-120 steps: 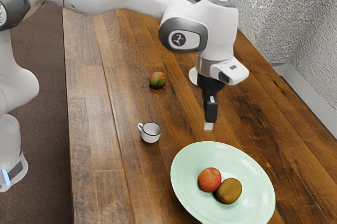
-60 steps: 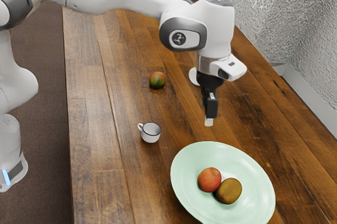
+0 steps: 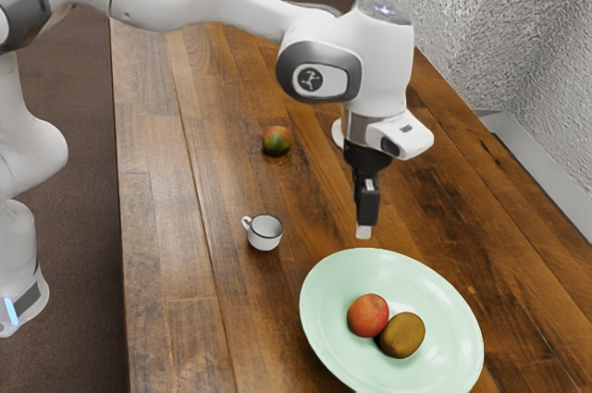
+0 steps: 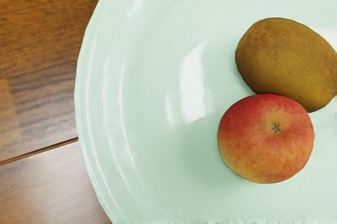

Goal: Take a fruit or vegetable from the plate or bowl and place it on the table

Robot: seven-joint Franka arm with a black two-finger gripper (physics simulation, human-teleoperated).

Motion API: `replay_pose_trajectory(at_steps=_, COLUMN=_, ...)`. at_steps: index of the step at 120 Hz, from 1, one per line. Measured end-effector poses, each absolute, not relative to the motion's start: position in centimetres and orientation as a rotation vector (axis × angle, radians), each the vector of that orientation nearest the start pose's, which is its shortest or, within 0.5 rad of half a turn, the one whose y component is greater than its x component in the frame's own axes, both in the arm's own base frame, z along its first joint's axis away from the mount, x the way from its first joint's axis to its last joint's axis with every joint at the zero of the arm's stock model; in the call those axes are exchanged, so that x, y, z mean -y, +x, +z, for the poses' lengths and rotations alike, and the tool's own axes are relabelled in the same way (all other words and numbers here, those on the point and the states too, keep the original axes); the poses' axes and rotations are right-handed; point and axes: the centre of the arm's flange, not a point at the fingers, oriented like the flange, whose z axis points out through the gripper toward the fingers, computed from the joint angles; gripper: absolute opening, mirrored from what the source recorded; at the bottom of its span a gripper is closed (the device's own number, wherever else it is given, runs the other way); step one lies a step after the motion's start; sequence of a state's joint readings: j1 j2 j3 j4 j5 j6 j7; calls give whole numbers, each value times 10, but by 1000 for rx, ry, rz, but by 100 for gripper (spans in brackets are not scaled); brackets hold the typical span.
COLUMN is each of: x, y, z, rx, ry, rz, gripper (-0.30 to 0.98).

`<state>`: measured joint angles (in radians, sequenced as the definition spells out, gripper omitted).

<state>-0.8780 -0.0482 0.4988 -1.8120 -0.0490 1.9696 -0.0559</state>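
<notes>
The plate [image 3: 324, 300] holds one apple [image 3: 368, 315] and one kiwi [image 3: 403, 335]; off it, one mug [image 3: 264, 241], one mango [image 3: 277, 141]. Wooden table [image 3: 166, 227], rough pale wall [image 3: 518, 51]. Gripper [image 3: 364, 230] above the plate, open or closed I cannot tell.

Plate [image 3: 319, 319] cut off, 2 views; brown fruit [image 4: 284, 58] clipped, wrist view; white obj. [image 3: 338, 133] partly hidden.

A red-yellow apple [image 4: 266, 145] and a brown, oval kiwi [image 4: 284, 60] lay touching on the round, pale-green plate [image 3: 326, 310], near the exterior view's right.
</notes>
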Motion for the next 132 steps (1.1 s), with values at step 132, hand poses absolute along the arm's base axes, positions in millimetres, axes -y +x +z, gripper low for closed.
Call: replay_pose_trajectory(at_steps=132, x=294, y=481, z=521, rx=-622, ry=-3192, rz=-193, gripper=68)
